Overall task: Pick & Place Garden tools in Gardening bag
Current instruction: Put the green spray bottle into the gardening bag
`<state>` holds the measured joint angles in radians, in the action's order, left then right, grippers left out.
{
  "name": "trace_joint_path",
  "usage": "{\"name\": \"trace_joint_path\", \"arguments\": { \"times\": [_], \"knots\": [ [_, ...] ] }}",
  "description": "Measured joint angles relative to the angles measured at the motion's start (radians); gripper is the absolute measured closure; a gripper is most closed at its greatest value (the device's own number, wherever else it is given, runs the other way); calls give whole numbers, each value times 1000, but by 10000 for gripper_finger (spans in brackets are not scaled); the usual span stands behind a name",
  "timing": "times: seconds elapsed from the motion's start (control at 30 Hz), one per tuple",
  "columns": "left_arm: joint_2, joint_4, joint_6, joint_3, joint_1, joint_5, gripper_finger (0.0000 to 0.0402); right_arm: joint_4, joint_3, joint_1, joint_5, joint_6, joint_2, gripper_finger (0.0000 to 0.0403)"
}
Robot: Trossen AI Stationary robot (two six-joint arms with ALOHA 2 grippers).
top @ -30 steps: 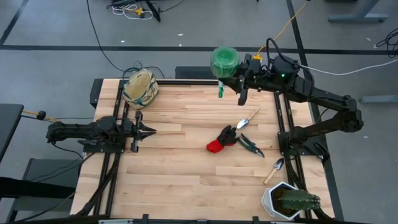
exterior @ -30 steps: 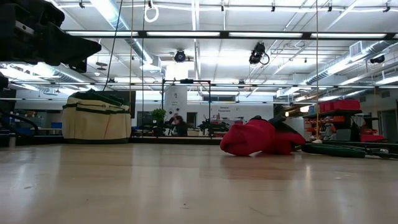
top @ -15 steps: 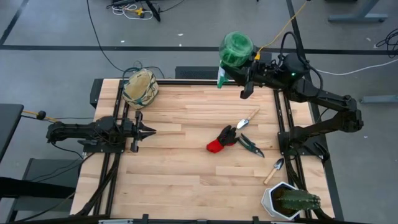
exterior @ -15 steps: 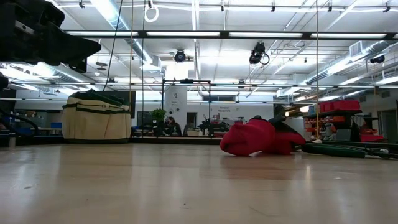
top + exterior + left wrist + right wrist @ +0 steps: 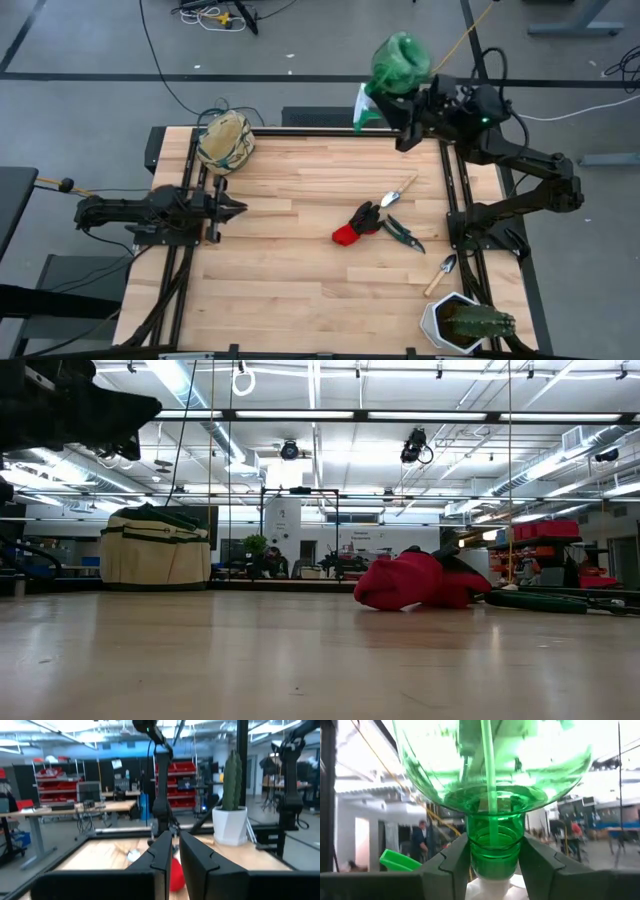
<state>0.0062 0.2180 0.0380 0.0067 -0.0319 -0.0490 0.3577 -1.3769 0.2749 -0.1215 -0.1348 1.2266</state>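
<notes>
Green plastic fills the right wrist view: the right gripper (image 5: 492, 862) clamps the neck of the spray bottle (image 5: 398, 62), held high above the table's (image 5: 300, 290) far right corner. The bag (image 5: 224, 140) sits at the far left corner. The glove (image 5: 355, 226), shears (image 5: 403, 233) and one trowel (image 5: 399, 190) lie together right of centre (the other trowel (image 5: 441, 272) near the cactus pot (image 5: 460, 322)). The left gripper (image 5: 226, 209) rises at the left edge, fingers nearly closed on nothing.
</notes>
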Motion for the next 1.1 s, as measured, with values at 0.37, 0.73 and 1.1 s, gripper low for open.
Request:
{"name": "trace_joint_path", "arguments": {
  "times": [0.37,0.73,1.1],
  "knots": [
    [0,150,148,0,0,-51,358,158,0,0,27,-162,14,254],
    [3,181,185,88,0,-137,358,227,0,0,57,-179,18,254],
    [176,177,197,224,0,-142,358,225,0,0,51,-171,18,254]
  ]
}}
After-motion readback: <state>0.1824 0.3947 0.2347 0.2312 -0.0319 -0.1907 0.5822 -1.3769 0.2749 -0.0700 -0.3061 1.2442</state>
